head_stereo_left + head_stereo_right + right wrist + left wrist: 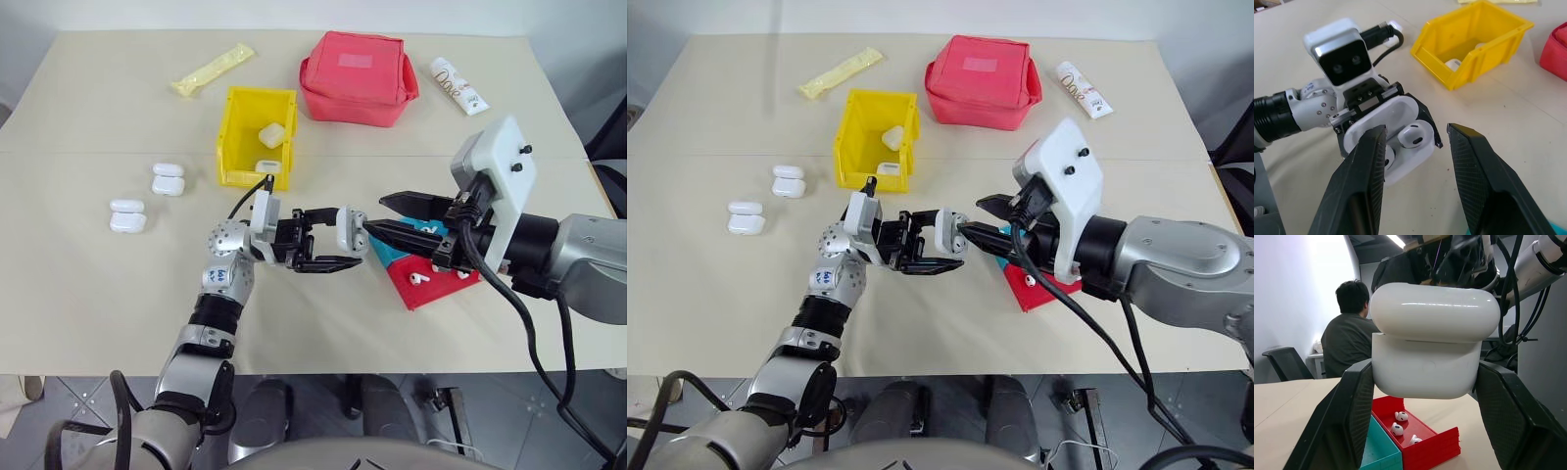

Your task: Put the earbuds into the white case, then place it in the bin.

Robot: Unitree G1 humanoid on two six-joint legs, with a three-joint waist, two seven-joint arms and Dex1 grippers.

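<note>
While clamped, white case [1430, 357] open.

I see a beige table [98, 294] over grey floor tiles [59, 392]; a person [1349, 340] sits by a white wall [1283, 293].

We note a glossy, smooth plastic white case [1435, 340], and equally glossy earbuds [1398, 422] in a matt red plastic tray [1425, 443] with finely ridged sides. The bin [1474, 41] is smooth yellow plastic. The pouch [358, 76] looks like soft red cloth. The tabletop [98, 284] appears matt beige.
</note>
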